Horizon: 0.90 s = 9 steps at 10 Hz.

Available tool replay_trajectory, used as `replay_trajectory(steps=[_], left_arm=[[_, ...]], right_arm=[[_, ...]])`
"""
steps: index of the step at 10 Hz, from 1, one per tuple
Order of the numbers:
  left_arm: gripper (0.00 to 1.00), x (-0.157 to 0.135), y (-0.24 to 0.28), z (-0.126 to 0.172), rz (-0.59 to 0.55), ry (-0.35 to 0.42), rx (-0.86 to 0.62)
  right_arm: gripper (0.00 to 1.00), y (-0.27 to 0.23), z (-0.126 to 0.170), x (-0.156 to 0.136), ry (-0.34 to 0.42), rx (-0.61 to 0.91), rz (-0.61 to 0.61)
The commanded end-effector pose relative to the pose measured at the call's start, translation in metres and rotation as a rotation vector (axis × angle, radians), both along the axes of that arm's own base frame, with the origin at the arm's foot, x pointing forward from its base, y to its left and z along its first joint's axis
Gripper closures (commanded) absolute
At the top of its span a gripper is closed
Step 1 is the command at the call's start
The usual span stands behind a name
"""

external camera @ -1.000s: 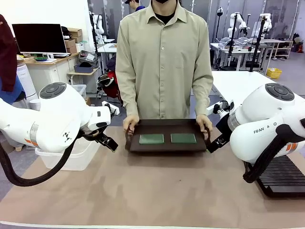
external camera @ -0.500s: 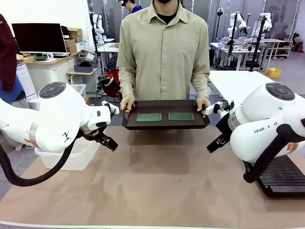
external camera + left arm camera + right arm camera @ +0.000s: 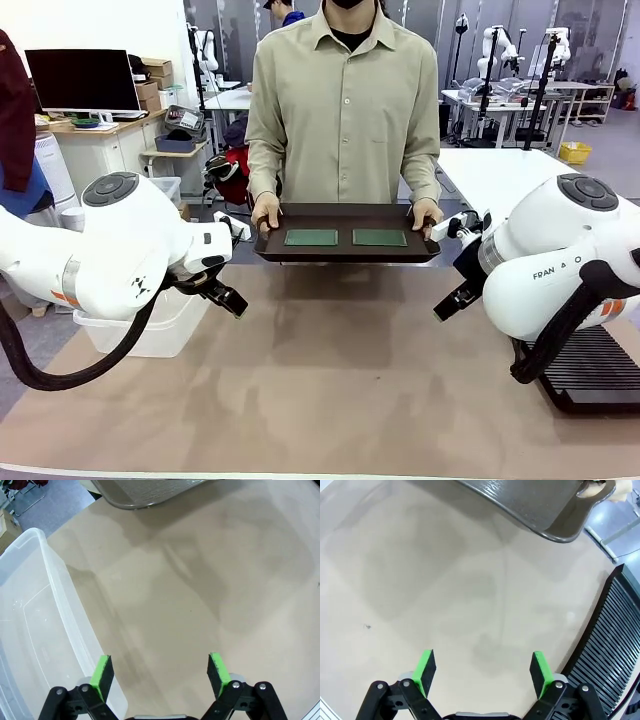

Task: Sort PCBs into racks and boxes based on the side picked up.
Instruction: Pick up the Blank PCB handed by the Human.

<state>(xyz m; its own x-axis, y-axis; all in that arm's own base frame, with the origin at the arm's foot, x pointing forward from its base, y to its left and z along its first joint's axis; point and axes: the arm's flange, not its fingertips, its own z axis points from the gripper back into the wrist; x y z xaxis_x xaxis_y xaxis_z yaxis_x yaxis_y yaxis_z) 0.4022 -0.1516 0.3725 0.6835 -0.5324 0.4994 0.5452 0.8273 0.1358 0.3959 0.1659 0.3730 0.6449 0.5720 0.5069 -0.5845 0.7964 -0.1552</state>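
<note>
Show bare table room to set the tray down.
The whole middle of the table is bare, from the clear tub at the left to the black rack at the right, below the tray the person holds up. Crowded at both sides, by tub and rack.

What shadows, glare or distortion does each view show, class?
Front view: the raised dark brown handled tray casts a soft shadow on the tan table mat. Left wrist view: the rim of the clear plastic tub bows from the wide lens. Right wrist view: the tray's inner surface gleams; the black slotted rack curves.
</note>
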Motion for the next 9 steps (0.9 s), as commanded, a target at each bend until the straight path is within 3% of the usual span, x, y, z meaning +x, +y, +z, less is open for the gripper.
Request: replay_trajectory(steps=[1, 3, 6, 9], left_arm=[[0.00, -0.013, -0.002, 0.010, -0.065, 0.080, -0.018], [0.00, -0.016, -0.004, 0.025, -0.144, 0.143, -0.034], [0.00, -0.025, 0.013, 0.062, -0.243, 0.170, -0.098], [0.00, -0.022, 0.022, 0.112, -0.365, 0.130, -0.125]], right_arm=[[0.00, 0.000, 0.003, -0.014, 0.025, 0.046, -0.100], [0.00, -0.018, 0.020, -0.006, 0.154, 0.179, -0.084], [0.00, -0.024, 0.051, -0.002, 0.258, 0.283, 0.012], [0.00, -0.032, 0.112, 0.003, 0.262, 0.266, 0.095]])
